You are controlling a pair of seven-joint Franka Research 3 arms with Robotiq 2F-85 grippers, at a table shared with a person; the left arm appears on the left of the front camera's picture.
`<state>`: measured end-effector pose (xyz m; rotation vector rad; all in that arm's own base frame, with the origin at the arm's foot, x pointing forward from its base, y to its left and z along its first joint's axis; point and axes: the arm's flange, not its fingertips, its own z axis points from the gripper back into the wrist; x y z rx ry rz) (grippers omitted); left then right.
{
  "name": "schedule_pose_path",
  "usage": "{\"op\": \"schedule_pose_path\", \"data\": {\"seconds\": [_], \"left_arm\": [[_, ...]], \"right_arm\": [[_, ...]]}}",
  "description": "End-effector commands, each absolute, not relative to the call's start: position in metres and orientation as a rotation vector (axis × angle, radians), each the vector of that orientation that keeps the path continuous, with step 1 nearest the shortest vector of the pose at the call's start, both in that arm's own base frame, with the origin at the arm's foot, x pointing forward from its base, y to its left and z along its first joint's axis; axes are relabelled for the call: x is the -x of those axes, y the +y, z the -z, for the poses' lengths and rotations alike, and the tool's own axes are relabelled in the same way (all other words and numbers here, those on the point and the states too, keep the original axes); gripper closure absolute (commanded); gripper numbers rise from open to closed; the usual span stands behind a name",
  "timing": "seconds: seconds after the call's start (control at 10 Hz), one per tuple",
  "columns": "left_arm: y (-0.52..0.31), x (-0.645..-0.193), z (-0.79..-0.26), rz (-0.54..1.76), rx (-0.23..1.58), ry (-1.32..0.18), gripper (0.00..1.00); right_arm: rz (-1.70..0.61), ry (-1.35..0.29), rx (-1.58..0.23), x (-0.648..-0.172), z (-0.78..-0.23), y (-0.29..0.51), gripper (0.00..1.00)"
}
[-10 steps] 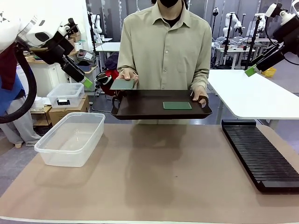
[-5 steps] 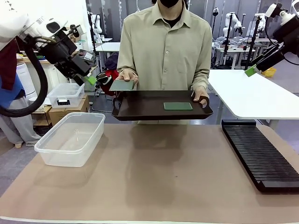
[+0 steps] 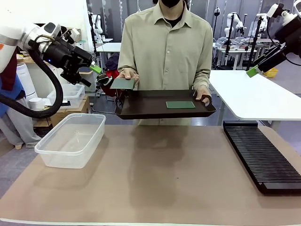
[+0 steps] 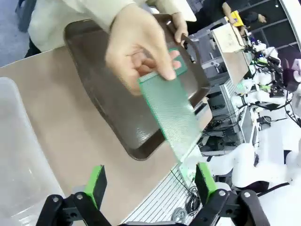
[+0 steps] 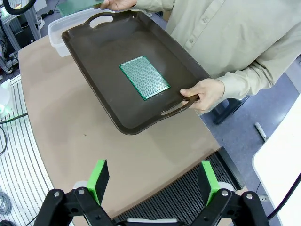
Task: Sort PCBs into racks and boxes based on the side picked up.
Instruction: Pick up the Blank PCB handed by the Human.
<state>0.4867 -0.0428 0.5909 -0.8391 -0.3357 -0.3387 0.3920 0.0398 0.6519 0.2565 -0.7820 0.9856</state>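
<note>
Nearer the offered PCB now, left jaws wide, right jaws too. Grip its free edge squarely, clear of the hand.

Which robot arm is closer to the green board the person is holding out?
Left. The left arm holds its jaws open just beside the held board; the right arm hangs far off, on the rack's side.
</note>
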Motion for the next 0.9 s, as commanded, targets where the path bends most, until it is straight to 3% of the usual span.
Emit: {"op": "schedule_pose_path", "data": {"seconds": [0.0, 0.3, 0.4, 0.8], "left_arm": [[-0.046, -0.480, -0.601, 0.360, 0.846, -0.338, 0.00], [-0.046, -0.486, -0.593, 0.344, 0.830, -0.334, 0.00], [-0.038, -0.509, -0.580, 0.115, 0.968, -0.308, 0.00], [-0.039, -0.533, -0.561, -0.027, 1.277, -0.146, 0.00]], "right_arm": [[-1.004, -0.779, -0.261, -0.392, -0.649, 0.039, 0.00], [-1.004, -0.779, -0.261, -0.392, -0.649, 0.039, 0.00], [-1.004, -0.779, -0.261, -0.392, -0.649, 0.039, 0.00], [-1.004, -0.779, -0.261, -0.392, -0.649, 0.039, 0.00]]}}
